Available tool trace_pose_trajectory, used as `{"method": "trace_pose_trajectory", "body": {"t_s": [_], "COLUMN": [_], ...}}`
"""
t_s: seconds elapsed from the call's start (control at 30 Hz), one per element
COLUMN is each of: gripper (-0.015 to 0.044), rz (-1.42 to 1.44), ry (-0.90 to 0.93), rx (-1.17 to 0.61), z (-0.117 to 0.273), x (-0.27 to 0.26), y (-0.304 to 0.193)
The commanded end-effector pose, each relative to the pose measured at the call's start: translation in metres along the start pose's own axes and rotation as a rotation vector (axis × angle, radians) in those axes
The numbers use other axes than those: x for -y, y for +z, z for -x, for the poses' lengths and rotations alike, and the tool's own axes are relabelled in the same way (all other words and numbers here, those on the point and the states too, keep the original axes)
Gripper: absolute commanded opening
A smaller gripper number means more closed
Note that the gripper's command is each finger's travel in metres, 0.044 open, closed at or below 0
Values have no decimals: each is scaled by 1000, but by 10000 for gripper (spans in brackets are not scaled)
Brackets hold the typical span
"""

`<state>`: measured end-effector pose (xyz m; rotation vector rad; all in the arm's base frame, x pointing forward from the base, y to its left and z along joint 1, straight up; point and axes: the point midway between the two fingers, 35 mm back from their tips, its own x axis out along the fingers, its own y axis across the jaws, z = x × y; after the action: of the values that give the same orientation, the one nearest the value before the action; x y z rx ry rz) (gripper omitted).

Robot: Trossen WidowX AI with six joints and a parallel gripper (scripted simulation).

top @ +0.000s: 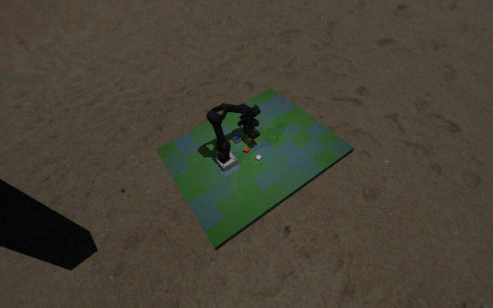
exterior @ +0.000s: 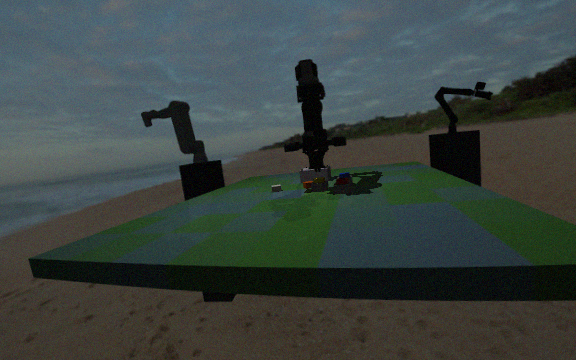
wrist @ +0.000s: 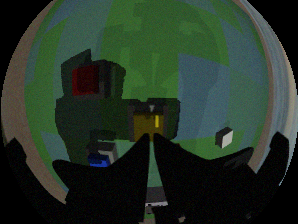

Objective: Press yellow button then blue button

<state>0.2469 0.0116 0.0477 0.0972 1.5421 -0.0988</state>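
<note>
The arm is matte black all over, built of 6 jointed segments that look blocky and rounded at the elbows. It rises from a small light-grey square base with paler edges. Near the wrist a short black crossbar sticks out to both sides. The gripper is black too; its 2 fingers are flat, tapering wedges, drawn together into 1 dark point. No cables, screws or markings can be made out in the dim light.
</note>
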Motion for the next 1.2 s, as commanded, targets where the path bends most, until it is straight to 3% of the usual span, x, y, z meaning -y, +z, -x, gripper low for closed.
{"method": "trace_pose_trajectory", "body": {"t_s": [0.0, 0.2, 0.37, 0.63, 0.87, 1.07, 1.17], "gripper": [20, 20, 20, 20, 20, 20, 20], "rz": [-3, -3, -3, -3, -3, -3, -3], "ry": [5, 5, 5, 12, 12, 12, 12], "rx": [-4, -4, -5, -9, -10, -10, -10], "z": [9, 68, 68, 69, 69, 15, 7], "x": [-1, 0, -7, -72, -76, -78, -77], "y": [0, 0, -3, -60, -66, -65, -66]}}
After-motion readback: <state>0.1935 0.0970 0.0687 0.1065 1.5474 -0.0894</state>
